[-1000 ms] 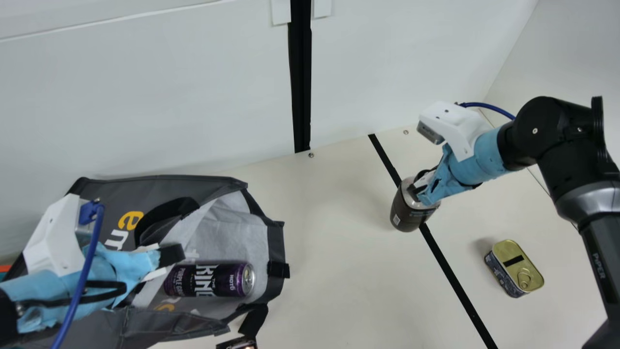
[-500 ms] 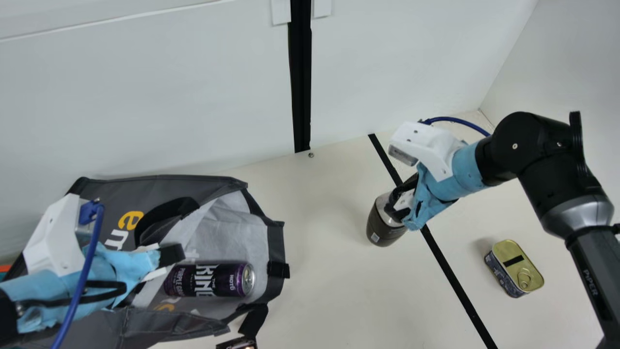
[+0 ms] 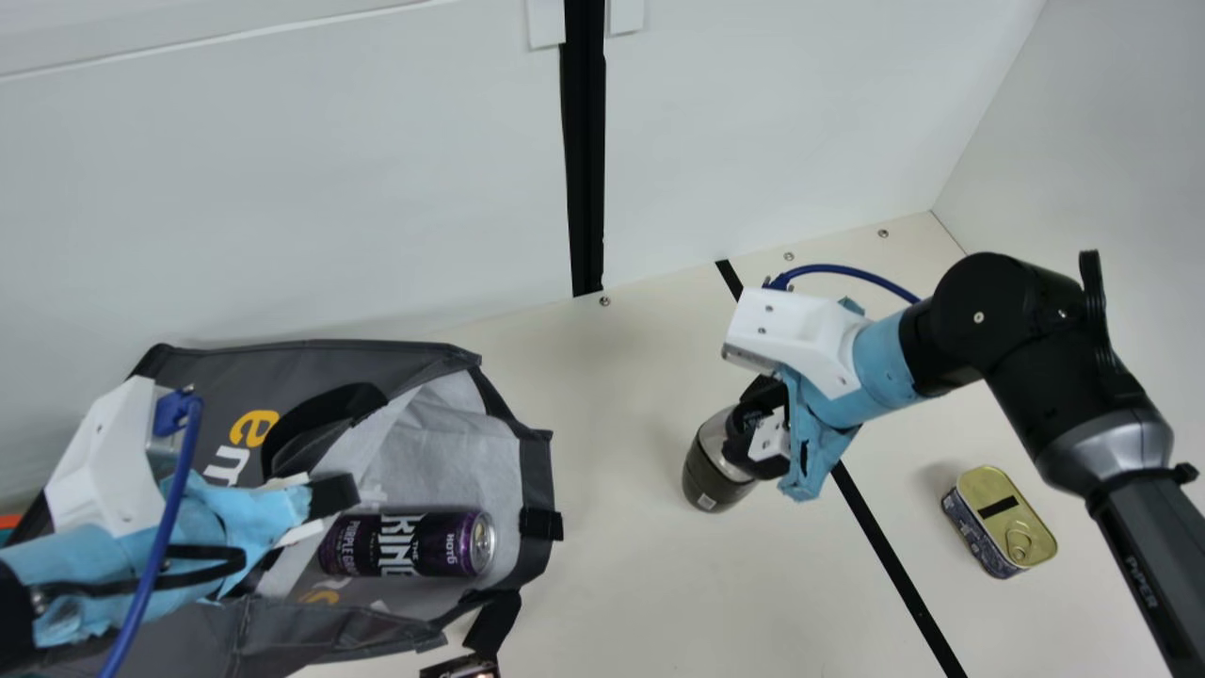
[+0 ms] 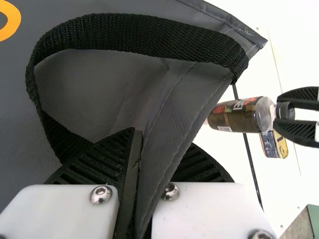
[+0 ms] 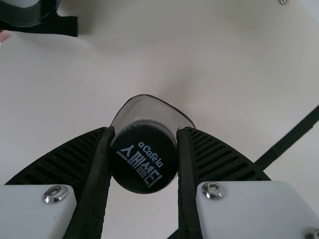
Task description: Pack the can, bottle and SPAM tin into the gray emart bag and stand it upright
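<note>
In the main view the gray emart bag (image 3: 311, 367) lies on its side, mouth facing right, with the purple can (image 3: 409, 543) lying inside. My left gripper (image 3: 315, 513) is at the bag's upper opening; in the left wrist view the left gripper (image 4: 139, 174) is shut on the bag's edge, below the black handle. My right gripper (image 3: 753, 428) holds the dark bottle (image 3: 711, 471) by its cap, bottle tilted; in the right wrist view the right gripper (image 5: 144, 154) has both fingers against the black cap (image 5: 144, 157). The SPAM tin (image 3: 1000, 521) stands on the table at the right.
A black strap (image 3: 494, 621) hangs from the bag's lower corner, beside a dark object (image 3: 461, 669) at the bottom edge. Bare table (image 3: 621, 565) separates bag and bottle. A white wall (image 3: 377, 188) rises behind, and a black tape line (image 3: 890, 556) crosses the table.
My right gripper has carried the bottle leftward and toward the bottom of the main view, closer to the bag. The left arm, bag, can and tin have stayed put.
</note>
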{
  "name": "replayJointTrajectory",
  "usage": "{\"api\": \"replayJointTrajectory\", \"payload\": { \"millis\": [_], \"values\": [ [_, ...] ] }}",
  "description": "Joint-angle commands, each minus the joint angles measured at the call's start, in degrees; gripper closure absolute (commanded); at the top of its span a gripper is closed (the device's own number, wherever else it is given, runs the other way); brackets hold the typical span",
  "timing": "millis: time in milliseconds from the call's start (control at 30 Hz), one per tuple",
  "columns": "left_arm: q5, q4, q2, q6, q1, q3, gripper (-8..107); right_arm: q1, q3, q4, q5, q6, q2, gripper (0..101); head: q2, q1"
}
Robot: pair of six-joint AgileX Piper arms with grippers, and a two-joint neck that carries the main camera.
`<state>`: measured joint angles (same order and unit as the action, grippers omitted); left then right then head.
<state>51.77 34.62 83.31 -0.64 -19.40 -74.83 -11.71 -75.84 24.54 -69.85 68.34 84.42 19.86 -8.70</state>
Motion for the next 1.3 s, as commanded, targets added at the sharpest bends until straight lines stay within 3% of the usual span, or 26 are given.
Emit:
{"api": "replayJointTrajectory", "payload": {
  "millis": [0,400,833,1267],
  "values": [
    [0.0,0.0,0.0,0.0,0.0,0.0,107,0.18,0.86,0.61,-0.05,1.68,-0.41,101,0.14,-1.3],
    [0.0,0.0,0.0,0.0,0.0,0.0,107,1.78,4.14,4.59,-0.05,6.54,-3.15,101,0.14,-1.3],
    [0.0,0.0,0.0,0.0,0.0,0.0,107,7.05,5.06,7.85,-0.05,5.64,-6.3,101,0.14,-1.3],
    [0.0,0.0,0.0,0.0,0.0,0.0,107,15.52,0.64,11.6,-0.05,-1.82,-9.41,101,0.14,-1.3]
  ]
}}
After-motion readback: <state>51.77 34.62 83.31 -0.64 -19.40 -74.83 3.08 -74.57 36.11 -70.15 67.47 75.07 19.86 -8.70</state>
